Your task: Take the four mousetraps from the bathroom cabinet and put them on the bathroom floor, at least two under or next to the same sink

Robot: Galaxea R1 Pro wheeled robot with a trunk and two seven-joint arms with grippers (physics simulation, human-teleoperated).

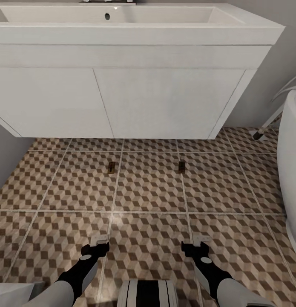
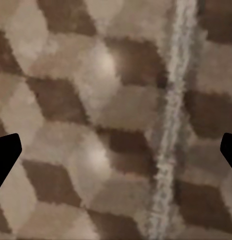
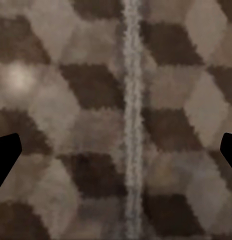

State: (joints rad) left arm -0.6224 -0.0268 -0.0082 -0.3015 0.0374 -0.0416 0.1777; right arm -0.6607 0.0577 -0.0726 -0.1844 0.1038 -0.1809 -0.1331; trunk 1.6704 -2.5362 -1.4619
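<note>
Your two arms reach forward and low over the bathroom floor (image 1: 148, 187), wrists bent so each claw points down at the tiles. Your left claw (image 1: 98, 239) hangs just above a grout line, its dark fingertips (image 2: 6, 157) at the far edges of the wrist view, so it is spread wide with nothing between them. Your right claw (image 1: 199, 238) is posed the same way, fingertips (image 3: 6, 157) wide apart over another grout line and holding nothing. Two mousetraps lie flat on the tiles ahead of you, well apart: the left mousetrap (image 1: 111, 167) and the right mousetrap (image 1: 181, 166), both just in front of the white sink unit (image 1: 122, 102). No writing is readable anywhere.
</note>
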